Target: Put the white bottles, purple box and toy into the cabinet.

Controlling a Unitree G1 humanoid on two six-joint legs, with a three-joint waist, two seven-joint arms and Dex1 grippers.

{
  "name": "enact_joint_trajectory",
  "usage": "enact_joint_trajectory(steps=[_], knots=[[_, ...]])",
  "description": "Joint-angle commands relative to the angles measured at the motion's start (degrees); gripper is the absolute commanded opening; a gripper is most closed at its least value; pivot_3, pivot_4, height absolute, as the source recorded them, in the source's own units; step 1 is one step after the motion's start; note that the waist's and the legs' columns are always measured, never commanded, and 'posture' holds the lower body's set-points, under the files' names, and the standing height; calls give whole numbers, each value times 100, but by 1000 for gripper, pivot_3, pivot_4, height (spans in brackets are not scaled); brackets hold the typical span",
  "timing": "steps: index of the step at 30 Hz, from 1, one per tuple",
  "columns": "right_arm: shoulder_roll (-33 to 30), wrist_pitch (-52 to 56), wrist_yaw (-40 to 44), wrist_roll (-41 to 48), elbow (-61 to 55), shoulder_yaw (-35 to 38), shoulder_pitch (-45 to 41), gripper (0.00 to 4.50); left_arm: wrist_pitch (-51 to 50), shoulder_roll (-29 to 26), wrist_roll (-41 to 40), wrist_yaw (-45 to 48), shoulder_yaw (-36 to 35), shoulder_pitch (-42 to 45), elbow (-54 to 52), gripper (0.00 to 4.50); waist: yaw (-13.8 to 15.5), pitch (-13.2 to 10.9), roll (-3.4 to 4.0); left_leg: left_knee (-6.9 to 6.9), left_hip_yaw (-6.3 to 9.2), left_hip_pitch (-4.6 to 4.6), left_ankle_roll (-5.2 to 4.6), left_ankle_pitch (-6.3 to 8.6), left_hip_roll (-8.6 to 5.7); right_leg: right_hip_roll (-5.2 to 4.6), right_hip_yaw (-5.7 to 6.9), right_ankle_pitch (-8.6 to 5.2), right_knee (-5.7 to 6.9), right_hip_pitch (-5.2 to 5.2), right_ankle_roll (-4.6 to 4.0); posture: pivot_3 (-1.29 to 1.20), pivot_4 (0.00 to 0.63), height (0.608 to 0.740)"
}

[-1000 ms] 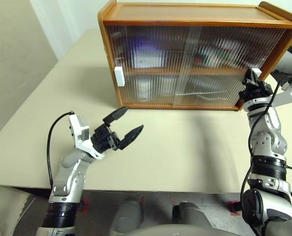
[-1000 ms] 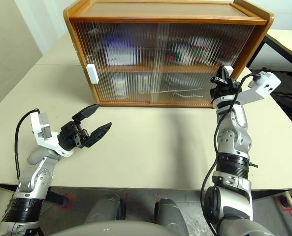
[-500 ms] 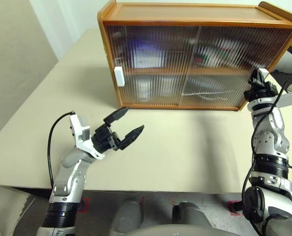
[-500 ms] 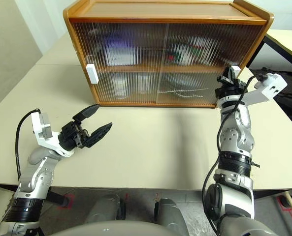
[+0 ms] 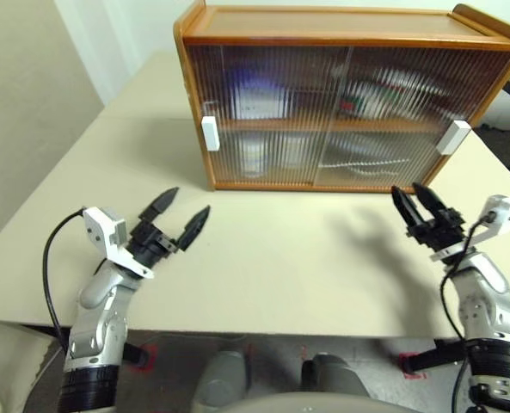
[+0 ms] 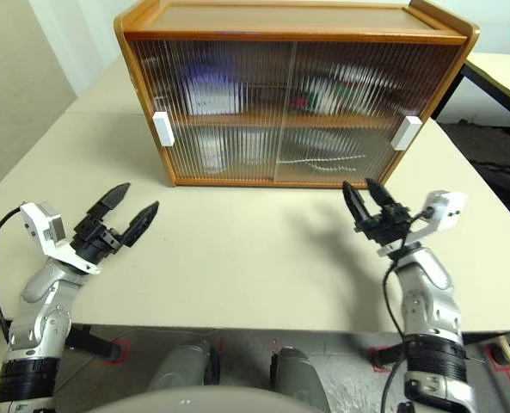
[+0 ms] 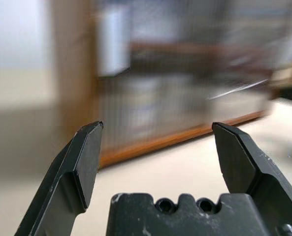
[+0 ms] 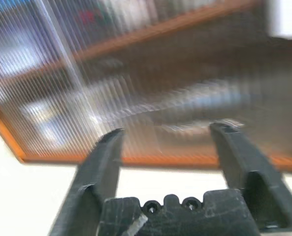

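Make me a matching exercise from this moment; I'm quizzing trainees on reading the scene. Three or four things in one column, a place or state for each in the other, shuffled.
Things:
1. cabinet
2. left gripper
3. right gripper
4. right door handle

States or places:
A. open, empty, over the table near the cabinet's right front corner
B. both ribbed sliding doors shut
C. white, at the cabinet's right edge
D. open, empty, over the table's left part

Pairs: 1-B, 2-D, 3-A, 4-C
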State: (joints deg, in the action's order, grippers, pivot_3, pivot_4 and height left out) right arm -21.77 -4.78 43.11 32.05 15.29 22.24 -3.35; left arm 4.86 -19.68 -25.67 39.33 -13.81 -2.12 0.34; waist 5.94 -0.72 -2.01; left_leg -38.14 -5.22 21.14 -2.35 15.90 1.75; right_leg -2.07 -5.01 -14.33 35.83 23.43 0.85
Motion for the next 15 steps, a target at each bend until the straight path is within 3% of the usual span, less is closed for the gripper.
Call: enact_joint_trajectory(steps=[1,7,15], knots=[[-380,-322,353,-7,847,383,-15,4452,-43,-154,599,-876,-295,144,414,4500,1,-4,-6,0,0,-1,5,3,0,0,0,0,1,0,1,243,0,740],[-1054,-377,975,15,2647,715,-582,4452,-56,-212,1050,-1664,-440,364,859,4500,-19,-10,-14,1,-8,-7,11,6,2,4,-9,2,2,-7,2,230,7,740],[-1703,-434,1504,5,4622,1040,-1734,4452,-31,-37,1223,-1961,-307,510,1173,4500,-6,-10,-20,4,-10,-15,7,4,1,3,-10,10,-3,-7,-11,215,4,740]])
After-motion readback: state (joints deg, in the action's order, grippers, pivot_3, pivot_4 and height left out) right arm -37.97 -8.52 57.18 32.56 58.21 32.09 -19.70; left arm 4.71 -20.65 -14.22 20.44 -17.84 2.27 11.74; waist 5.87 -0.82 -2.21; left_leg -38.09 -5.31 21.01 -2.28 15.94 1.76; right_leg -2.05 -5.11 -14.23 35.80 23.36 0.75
